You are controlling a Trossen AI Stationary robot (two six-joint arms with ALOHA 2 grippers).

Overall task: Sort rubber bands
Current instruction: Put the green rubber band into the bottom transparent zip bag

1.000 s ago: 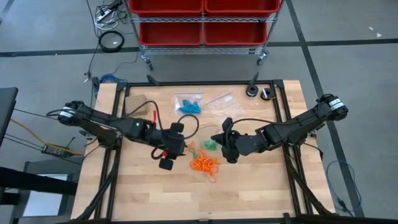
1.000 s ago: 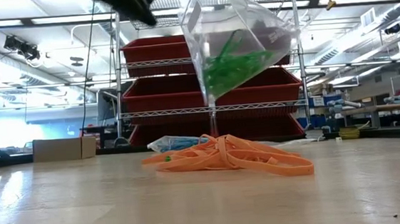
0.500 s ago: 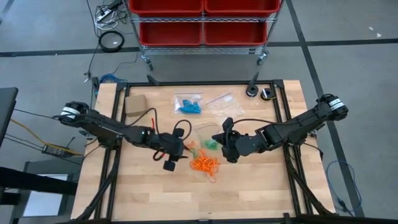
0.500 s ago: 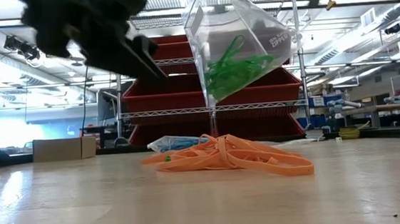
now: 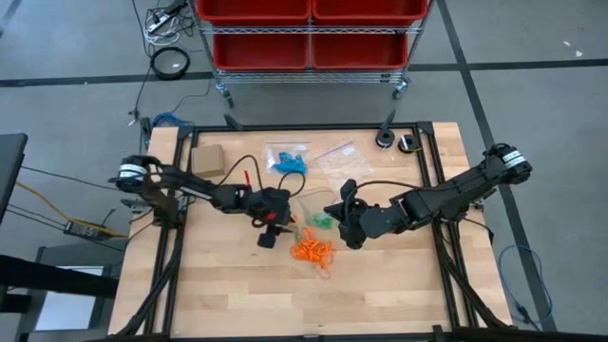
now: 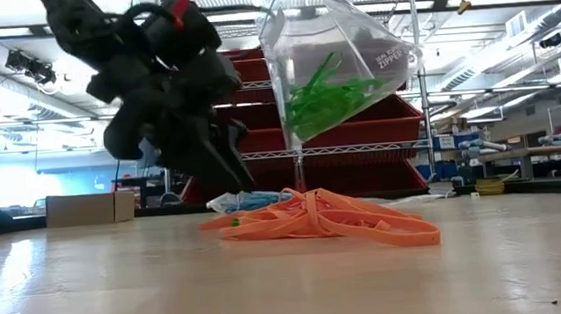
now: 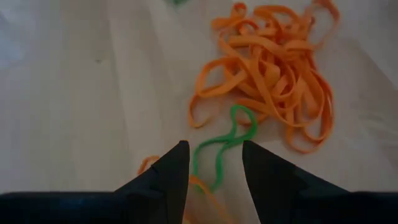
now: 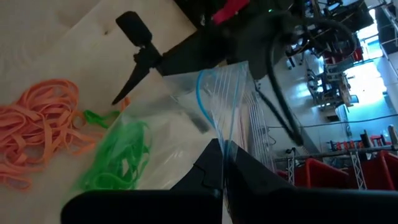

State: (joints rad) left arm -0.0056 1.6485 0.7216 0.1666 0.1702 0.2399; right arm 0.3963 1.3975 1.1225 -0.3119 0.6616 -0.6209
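Left arm reaches from the table's left edge toward centre, wrist angled down; left gripper (image 7: 214, 163) hovers low over the wood with fingers (image 7: 165, 174) partly open, a single green band (image 7: 224, 146) lying between the tips, holding nothing; right arm comes in from the right edge, right gripper (image 8: 221, 163) pinched closed on the top edge of a clear zip bag (image 6: 338, 57), bag hanging above the table with green rubber bands (image 6: 331, 93) inside; orange rubber bands (image 5: 312, 250) in a loose pile on the table between the two grippers, just beside the left fingertips; another bag with blue bands (image 5: 288, 159) farther back, small cardboard box (image 5: 207, 159) near the back left; surface is pale wood table (image 5: 380, 285) with black frame; behind it a wire rack with red bins (image 5: 309, 28), grey floor, cables.
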